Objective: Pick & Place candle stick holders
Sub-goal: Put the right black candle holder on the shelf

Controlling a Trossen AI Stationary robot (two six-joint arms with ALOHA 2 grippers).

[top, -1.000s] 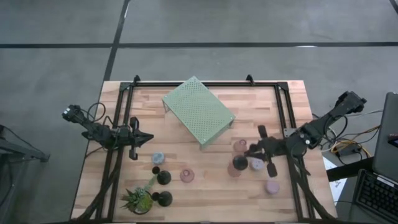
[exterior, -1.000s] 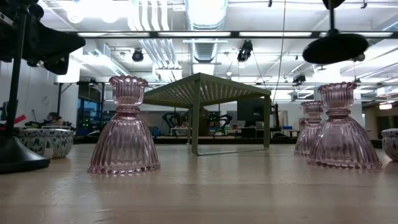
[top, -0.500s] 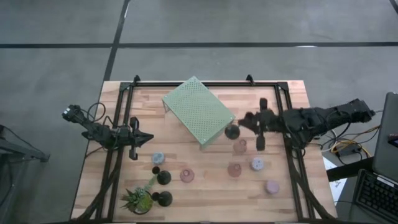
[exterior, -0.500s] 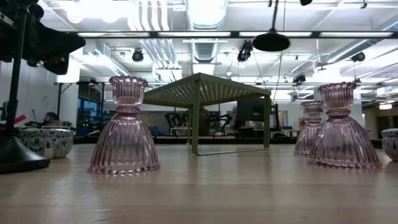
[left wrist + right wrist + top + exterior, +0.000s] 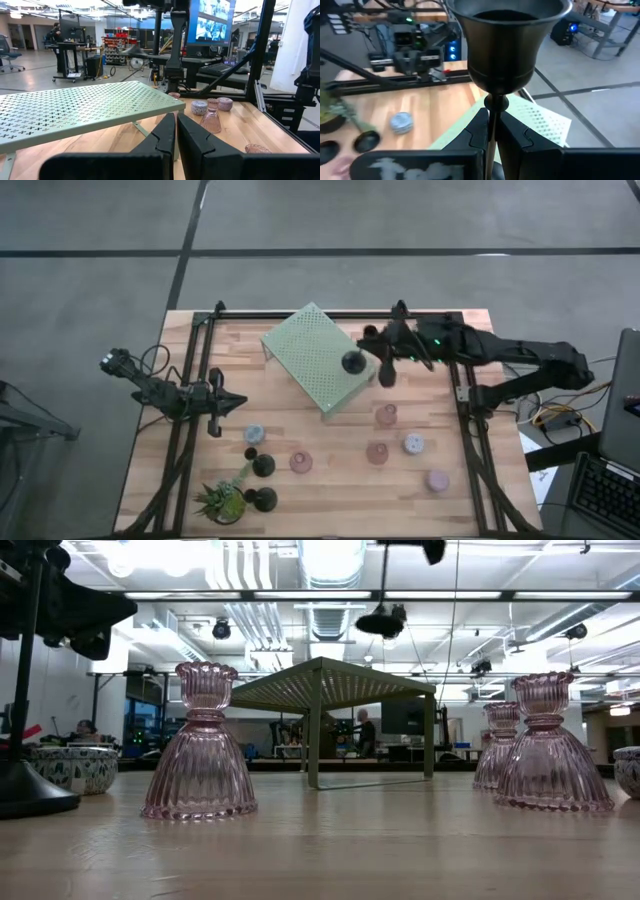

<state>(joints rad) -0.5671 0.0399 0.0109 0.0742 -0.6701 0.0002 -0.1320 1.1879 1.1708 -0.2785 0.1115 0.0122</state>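
Note:
My right gripper (image 5: 378,352) is shut on a black candle stick holder (image 5: 353,363) with a round base and a thin stem. In the high view it shows over the right part of the green perforated stand (image 5: 318,358). The low view shows its base (image 5: 380,622) high in the air. My left gripper (image 5: 235,402) is shut and empty at the table's left. Two more black holders (image 5: 263,466) stand upright on their bases near the front left. Pink holders (image 5: 377,452) and pale blue-grey cups (image 5: 413,444) stand on the table. My right gripper pinches the black holder's thin stem (image 5: 491,117) between its two fingers, just below the cup (image 5: 507,35). The fingers (image 5: 479,131) come level from the table's right and lie across the stem. The holder hangs upright, base down, lifted clear of the table and the stand.
A small spiky green plant (image 5: 225,500) stands at the front left beside the black holders. A pink holder (image 5: 301,462) stands mid-table and another (image 5: 437,480) at the front right. Black frame rails (image 5: 465,380) run along the table's sides.
My right gripper has carried the black holder away from the pink and blue-grey cups at the right, toward the table's far edge and left. The holder has stayed upright and clear of the table, and now shows over the green stand's right part.

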